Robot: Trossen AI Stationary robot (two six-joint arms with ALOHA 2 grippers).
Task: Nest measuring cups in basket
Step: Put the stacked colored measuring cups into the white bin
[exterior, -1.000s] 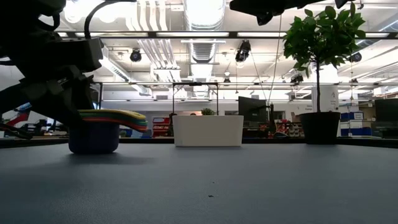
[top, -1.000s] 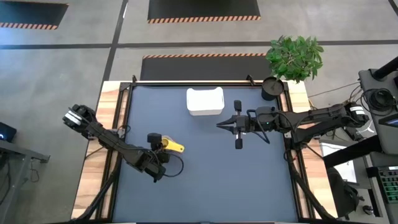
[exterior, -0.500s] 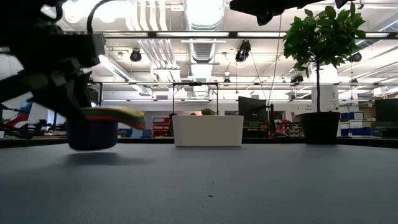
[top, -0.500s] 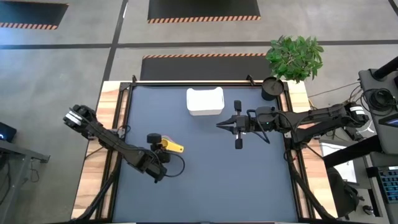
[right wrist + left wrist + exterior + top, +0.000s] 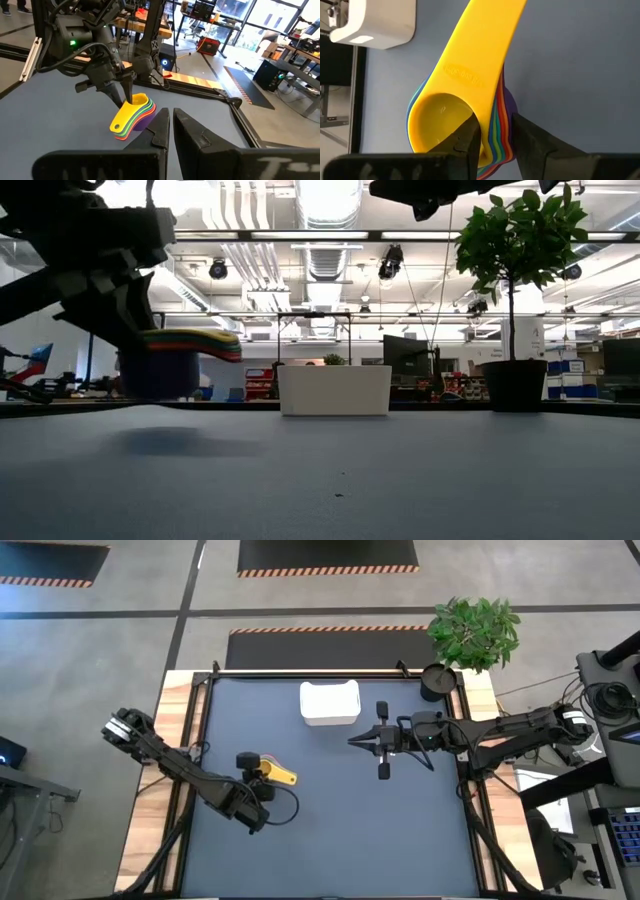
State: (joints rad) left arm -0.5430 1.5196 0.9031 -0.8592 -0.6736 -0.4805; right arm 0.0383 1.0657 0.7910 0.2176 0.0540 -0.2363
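Observation:
The measuring cups [image 5: 270, 774] sit nested in one stack, a yellow cup on top, with green, orange, red, blue and purple rims below it [image 5: 496, 130]. My left gripper [image 5: 253, 780] is shut on the stack near the table's left middle. In the low view the stack [image 5: 172, 364] hangs clear above its shadow. The white basket [image 5: 329, 703] stands on its base near the far edge. My right gripper [image 5: 355, 741] hovers shut over the table's middle, right of the basket, its tips pointing left toward the stack [image 5: 132, 118]. My left gripper pinches the stack's wall near the handles [image 5: 490, 145], one finger [image 5: 470, 137] inside the yellow top cup's bowl and the other [image 5: 532, 145] outside the lower cups. The fingers come from above, slanting down. The stack is lifted clear, about level, handles [image 5: 482, 45] pointing away from the gripper.
A plant in a black round pot stands at the far right corner; the plant's pot [image 5: 517, 385] shows right of the basket [image 5: 334, 389] in the low view. Bare blue mat lies between stack and basket.
My left gripper has risen, taking the nested stack with it. A second ago the stack's base stood on the table; half a second ago it was tipped and coming off; now it hangs level and clear above the mat. My right arm has kept still.

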